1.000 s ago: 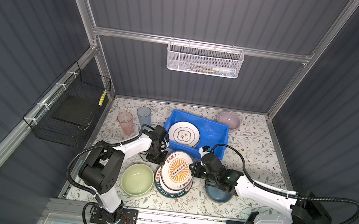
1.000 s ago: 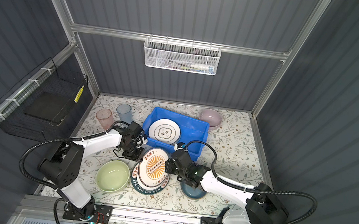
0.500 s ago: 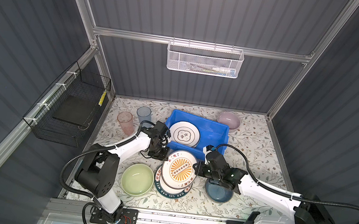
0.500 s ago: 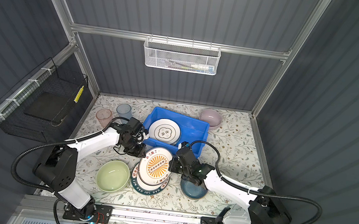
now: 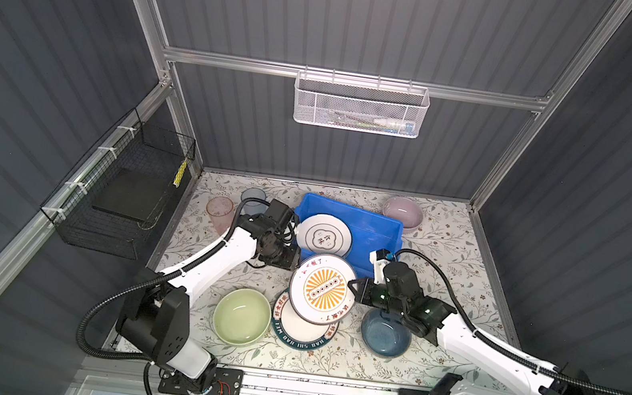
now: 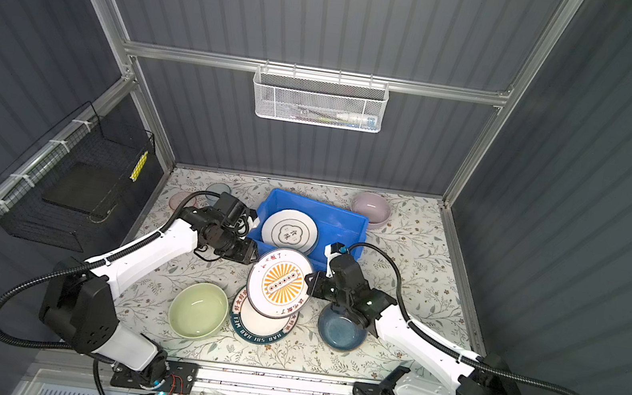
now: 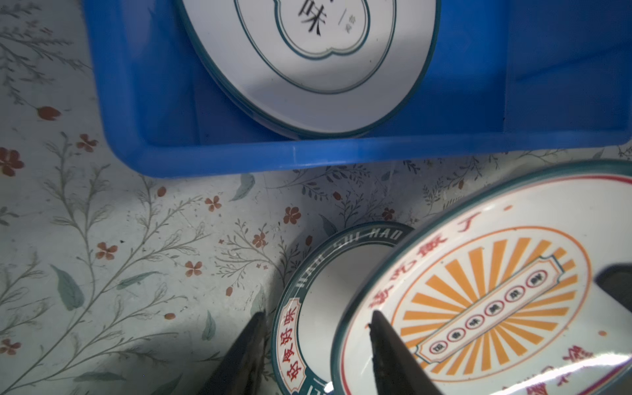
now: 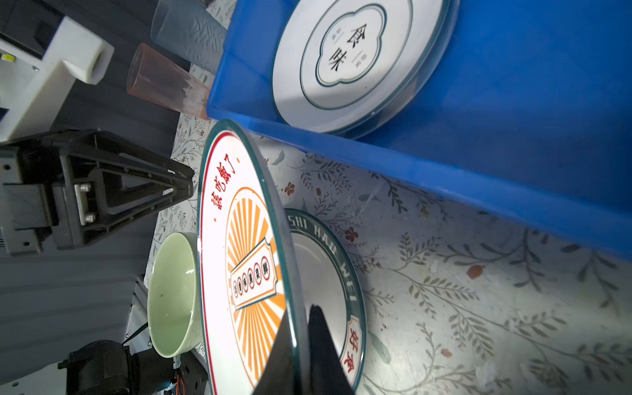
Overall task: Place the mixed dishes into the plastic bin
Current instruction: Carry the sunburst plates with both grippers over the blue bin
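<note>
Pinched shut on one rim of the tilted sunburst plate (image 5: 321,289), the right gripper (image 8: 300,314) bears it alone, the left gripper (image 7: 316,316) half-open and empty opposite, so it may pivot and strike the blue bin (image 7: 294,154) just ahead.

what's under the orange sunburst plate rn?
The dark lettered-rim plate, flat on the table. The tilted sunburst plate covers its far half in both top views; the right wrist view shows a bare white centre there.
</note>
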{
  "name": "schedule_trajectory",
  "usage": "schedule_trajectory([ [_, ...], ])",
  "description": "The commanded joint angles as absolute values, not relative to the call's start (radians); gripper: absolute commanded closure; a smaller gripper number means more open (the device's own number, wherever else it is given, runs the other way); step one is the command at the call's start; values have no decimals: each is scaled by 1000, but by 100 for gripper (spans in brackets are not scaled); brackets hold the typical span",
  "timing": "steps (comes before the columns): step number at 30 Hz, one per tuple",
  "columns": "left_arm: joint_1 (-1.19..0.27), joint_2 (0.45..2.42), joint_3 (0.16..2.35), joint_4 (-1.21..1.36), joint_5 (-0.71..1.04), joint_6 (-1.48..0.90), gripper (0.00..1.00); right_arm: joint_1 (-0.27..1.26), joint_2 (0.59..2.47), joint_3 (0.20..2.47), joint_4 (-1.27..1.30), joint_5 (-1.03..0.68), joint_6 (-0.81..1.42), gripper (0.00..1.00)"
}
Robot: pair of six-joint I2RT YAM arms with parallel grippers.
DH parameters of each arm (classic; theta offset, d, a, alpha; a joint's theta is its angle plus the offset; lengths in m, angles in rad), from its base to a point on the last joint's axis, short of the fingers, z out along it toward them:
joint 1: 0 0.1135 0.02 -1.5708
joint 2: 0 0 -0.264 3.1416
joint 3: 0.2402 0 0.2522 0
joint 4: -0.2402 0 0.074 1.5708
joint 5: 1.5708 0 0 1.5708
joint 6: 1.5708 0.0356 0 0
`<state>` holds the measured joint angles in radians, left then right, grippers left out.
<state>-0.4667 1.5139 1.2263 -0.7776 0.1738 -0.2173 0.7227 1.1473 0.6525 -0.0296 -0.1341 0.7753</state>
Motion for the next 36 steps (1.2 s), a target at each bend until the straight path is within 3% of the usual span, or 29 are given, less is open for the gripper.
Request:
schedule_trajectory([
  [1,-440,1484,1264,-811,105,-255,49,688,1090,659,-30,-160,736,97],
  [7,-409,1489,1310,-791,-23,-296,49,623,1071,692,-83,-193,723,97],
  [13,-393,1543,1350,-724,-33,-281,49,559,1113,787,-125,-199,706,98],
  [25,-366,1744,1493,-671,37,-200,57,451,1418,1034,-106,-256,706,96],
  [36,-365,1805,1505,-718,-84,-122,61,427,1633,1228,-128,-276,686,96],
])
